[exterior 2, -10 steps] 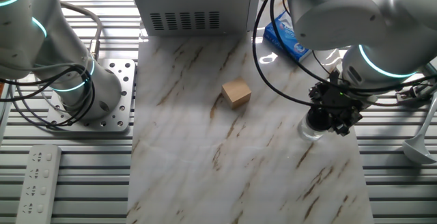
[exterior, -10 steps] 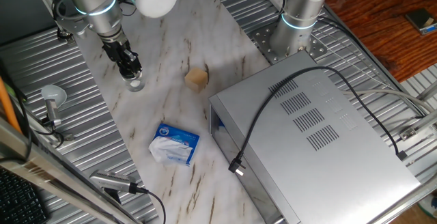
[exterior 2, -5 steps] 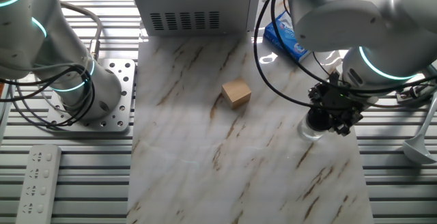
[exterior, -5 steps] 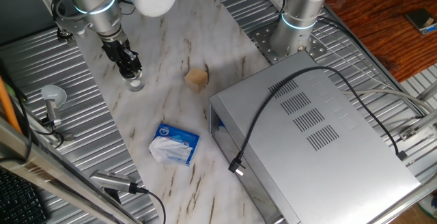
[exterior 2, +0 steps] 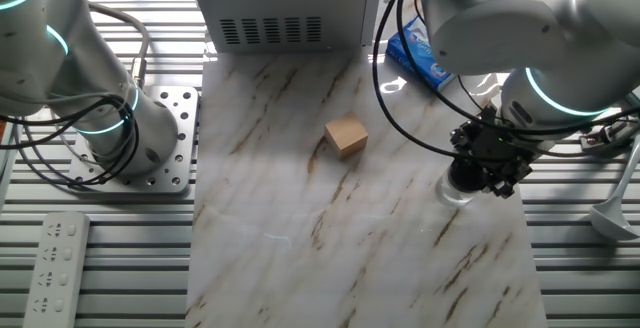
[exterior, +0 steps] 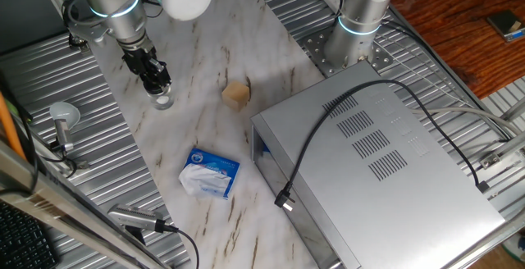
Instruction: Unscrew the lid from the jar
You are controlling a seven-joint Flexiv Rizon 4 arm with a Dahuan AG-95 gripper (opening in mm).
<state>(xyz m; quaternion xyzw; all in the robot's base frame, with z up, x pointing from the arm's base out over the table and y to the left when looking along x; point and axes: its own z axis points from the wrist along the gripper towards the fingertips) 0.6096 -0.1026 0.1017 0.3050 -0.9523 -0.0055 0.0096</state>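
The gripper [exterior 2: 478, 175] covers the lid entirely in both views, leaving only the lower glass of the jar [exterior 2: 452, 190] visible, its jaw position is indiscernible, and the blue-and-white packet [exterior 2: 420, 56] is partly hidden behind the arm.

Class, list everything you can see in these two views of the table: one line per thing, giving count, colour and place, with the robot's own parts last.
jar: one, clear glass, on the marble slab under the gripper.
lid: hidden by the gripper, cannot be seen.
cube: one, tan, mid-slab.
packet: one, blue and white, on the slab beside the metal box.
metal box: one, silver, with a black cable across it.
ladle: one, silver, on the ribbed table.
power strip: one, white, table corner.
second arm's base: one, silver, idle.
gripper: one, black, down on the jar's top.
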